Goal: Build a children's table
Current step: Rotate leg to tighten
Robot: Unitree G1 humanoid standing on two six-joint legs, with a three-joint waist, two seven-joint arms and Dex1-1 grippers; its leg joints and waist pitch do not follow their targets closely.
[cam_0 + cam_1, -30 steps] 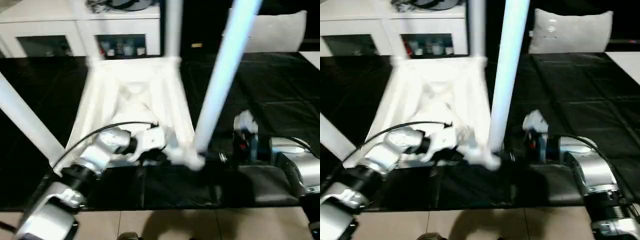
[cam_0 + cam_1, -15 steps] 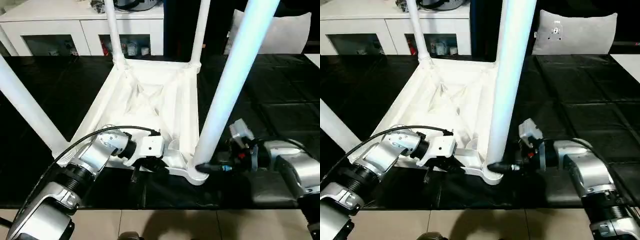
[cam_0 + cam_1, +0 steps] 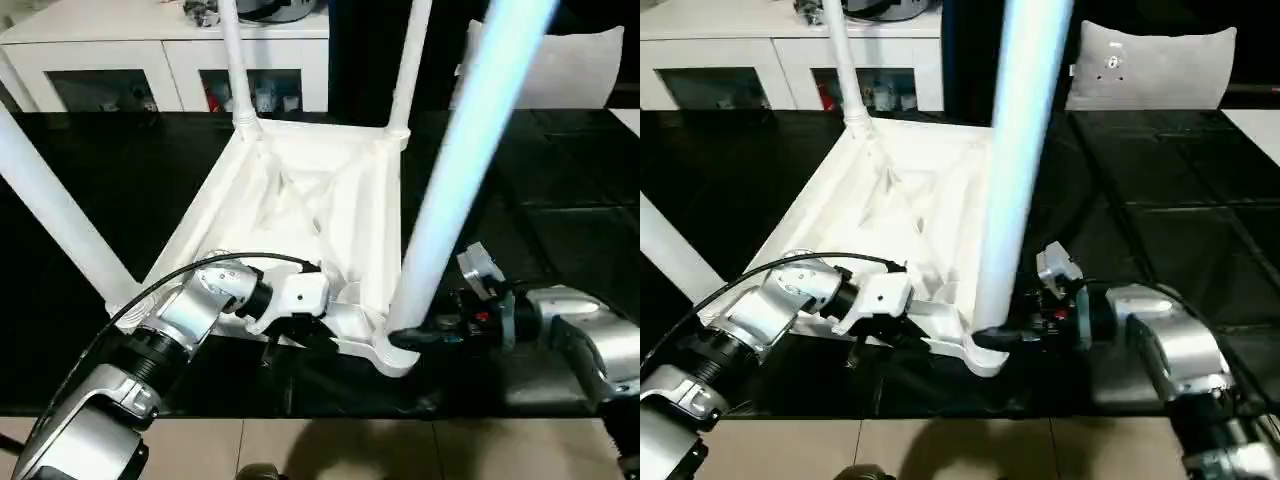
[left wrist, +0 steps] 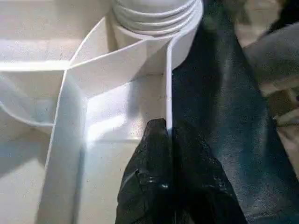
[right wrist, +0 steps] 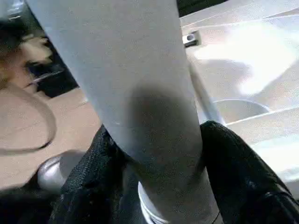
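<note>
The white plastic table top (image 3: 300, 215) is lying upside down on the big table with the black cover (image 3: 560, 190), so its ribbed underside is facing up. Four long white tube legs are standing up from its round corner sockets. The two far legs (image 3: 232, 55) (image 3: 412, 60) are rising at the back corners, in front of the white cabinet with glass doors (image 3: 150, 70). A third leg (image 3: 45, 205) is leaning up and out at the near corner on the robot's left side. The fourth leg, the near right one (image 3: 465, 170), is the closest to the camera and is sitting in the corner socket (image 3: 392, 352) at the front edge of the top. The left gripper (image 4: 167, 133) is pinching the thin side wall of the table top, with one black finger (image 4: 152, 154) on the inside of the wall and the other on the outside, pressed tight together on it, just beside that same corner. The right gripper (image 5: 159, 154) is wrapping its two black fingers (image 5: 233, 172) around the bottom of the near right leg, one finger on each side, touching it right above the socket. A pale grey pillow (image 3: 1155, 65) is sitting far back on the right
</note>
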